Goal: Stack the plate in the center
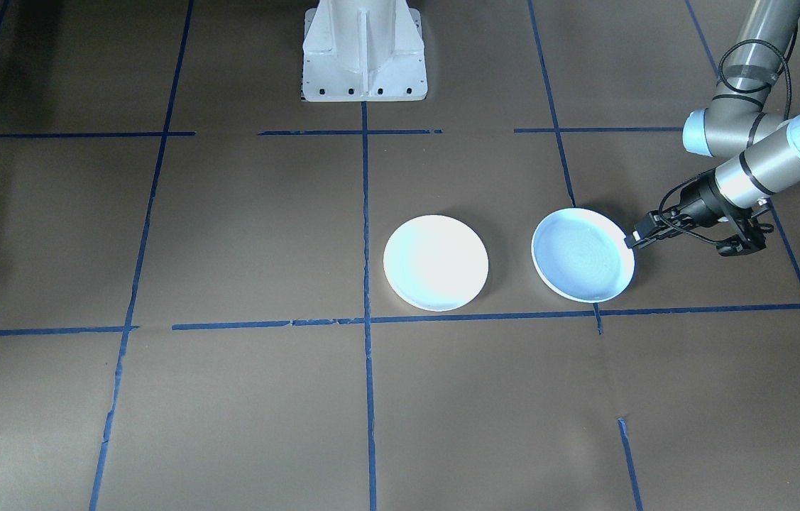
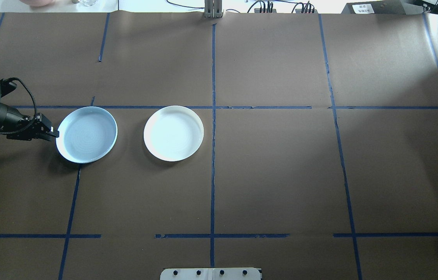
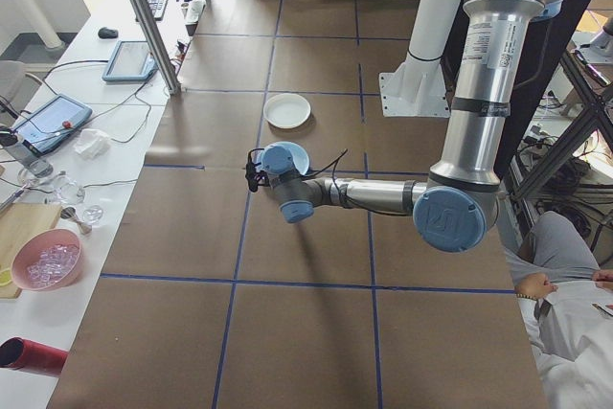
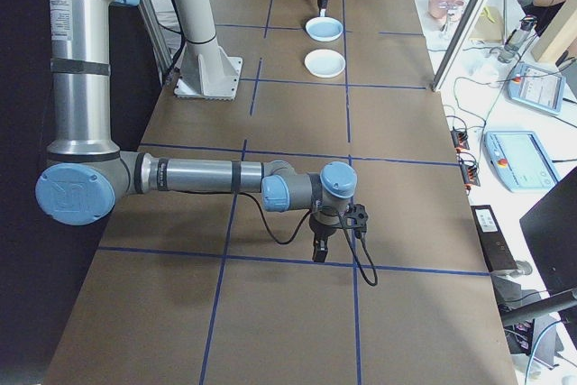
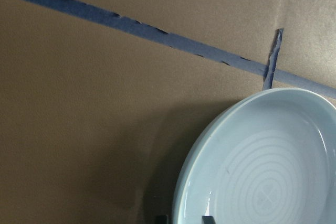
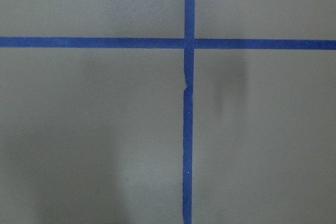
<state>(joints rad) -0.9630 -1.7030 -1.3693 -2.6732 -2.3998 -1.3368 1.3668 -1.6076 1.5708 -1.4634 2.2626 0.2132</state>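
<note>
The robot's left gripper [image 1: 632, 240] is open at the outer rim of a round, pale blue ceramic plate [image 1: 583, 254], its fingertips straddling the edge in the left wrist view. The blue plate is sitting just beside a round white ceramic plate [image 1: 435, 262], the 2 apart with a strip of brown paper-covered table [image 1: 229, 234] between them, and the white one lying next to the central line of blue tape [image 1: 365, 213]. The step in hand appears to be grasping and lifting the blue plate to carry it onto the white one. Doing this well likely calls for a firm bite on the thin rim, a lift high enough to clear the white plate's raised lip, a level carry so the plate is not swinging from its single hold, and a centred, gentle lowering before letting go. The right gripper [image 4: 321, 248] is hanging over bare table far from both plates; whether its fingers are apart cannot be told.
</note>
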